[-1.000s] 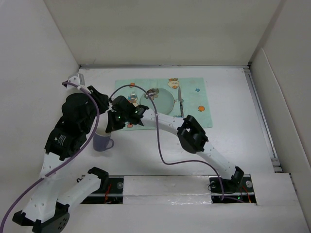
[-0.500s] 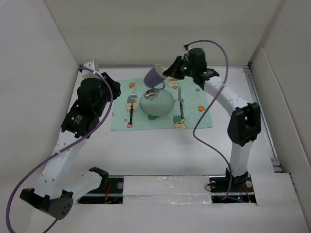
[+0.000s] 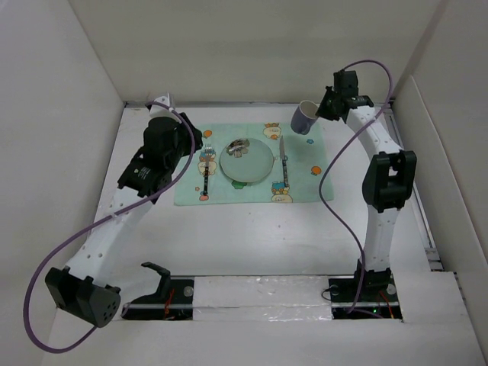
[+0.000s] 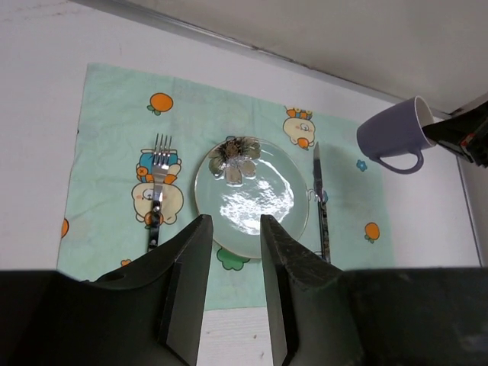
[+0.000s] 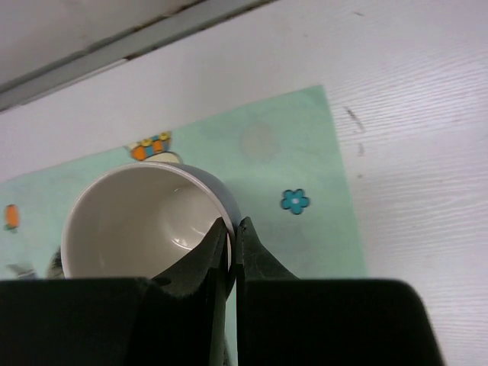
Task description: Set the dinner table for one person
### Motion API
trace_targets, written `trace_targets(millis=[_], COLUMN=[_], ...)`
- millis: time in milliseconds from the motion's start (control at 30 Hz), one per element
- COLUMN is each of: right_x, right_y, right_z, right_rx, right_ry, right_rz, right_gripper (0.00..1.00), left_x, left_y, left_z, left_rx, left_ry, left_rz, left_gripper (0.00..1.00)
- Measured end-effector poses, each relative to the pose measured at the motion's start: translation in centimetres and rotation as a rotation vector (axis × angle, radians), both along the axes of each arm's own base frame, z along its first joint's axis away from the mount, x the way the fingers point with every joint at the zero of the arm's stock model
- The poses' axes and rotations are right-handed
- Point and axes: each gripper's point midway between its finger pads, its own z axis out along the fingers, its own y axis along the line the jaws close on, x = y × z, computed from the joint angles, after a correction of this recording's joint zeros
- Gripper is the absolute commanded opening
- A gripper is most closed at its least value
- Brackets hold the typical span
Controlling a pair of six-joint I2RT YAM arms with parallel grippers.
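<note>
1. Right gripper (image 5: 230, 236) pinches the purple mug (image 5: 137, 213) by its rim, tilted, above the far right corner of the placemat (image 3: 301, 187).
2. Left gripper (image 4: 232, 229) hangs released and empty above the left edge of the placemat.
3. The dinner table (image 3: 252, 236) spreads beneath the placemat.

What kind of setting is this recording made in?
Probably a lab test cell, not a home: plain white walls box in the dinner table, left arm and right arm are bolted at its edge, and one cartoon placemat carries a plate, fork and knife.

Overhead view looks down from behind; both wrist views share the placemat (image 4: 107, 114).
</note>
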Motion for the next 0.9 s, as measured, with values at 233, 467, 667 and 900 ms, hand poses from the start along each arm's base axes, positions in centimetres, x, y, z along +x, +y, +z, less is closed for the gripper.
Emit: trace_targets(millis=[233,467,667,900], right_x=[1.9,3.3,2.9,2.9], right_y=[-2.3,-3.3,-4.0,-4.0], right_z=[-2.6,-4.2,-6.7,-6.6], right_rx=[-0.134,-0.193,-0.229,-0.227], right_ry=[0.067,0.094,0.153,0.150], right_rz=[-0.049,-0.083,-0.097,-0.111], right_gripper=[0.00,0.00,0.00,0.34], left_x=[1.0,1.7,2.1,2.6], left_y=[-0.5,-0.9,-1.0,-1.2], left_z=[-1.6,-2.2,-3.0,-4.0], left_rx=[0.022,0.039,0.060,0.080], left_ry=[0.025,0.030,0.044,0.067], left_rz=[-0.014,-0.023,-0.027,-0.032], left_gripper=[0.32,0.33,0.34,0.39])
